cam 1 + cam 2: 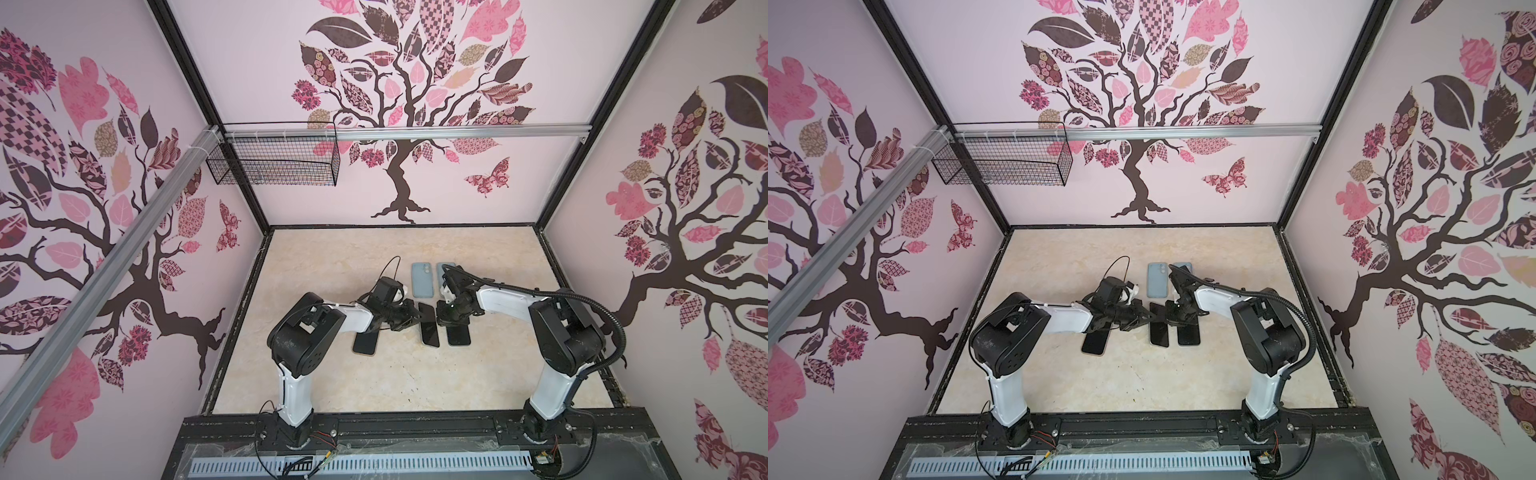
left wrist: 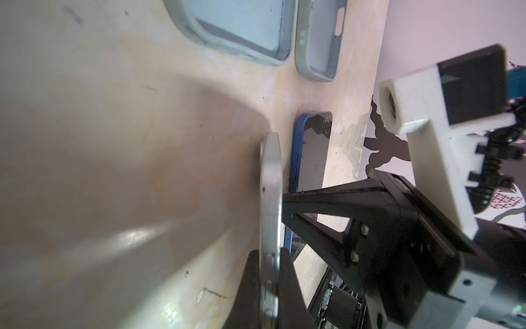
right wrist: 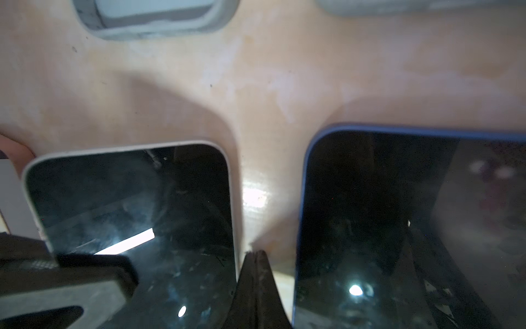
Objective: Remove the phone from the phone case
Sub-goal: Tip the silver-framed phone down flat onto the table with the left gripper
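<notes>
Left fingers clamp the silver phone by its edge; right fingers, pressed together, sit at its 3 o'clock, beside the blue phone.

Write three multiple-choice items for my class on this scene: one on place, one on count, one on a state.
1. Where do the two grey-blue phone cases lie? A in the wire basket; B beyond the phones, toward the back wall; C by the arm bases.
2. How many phones show? A two; B five; C three.
3. What is the left gripper doing? A gripping the silver-edged phone; B hanging open; C gripping a case.
Key: B, rearmost in both top views; C, three dark screens; A, jaws clamp its edge.
</notes>
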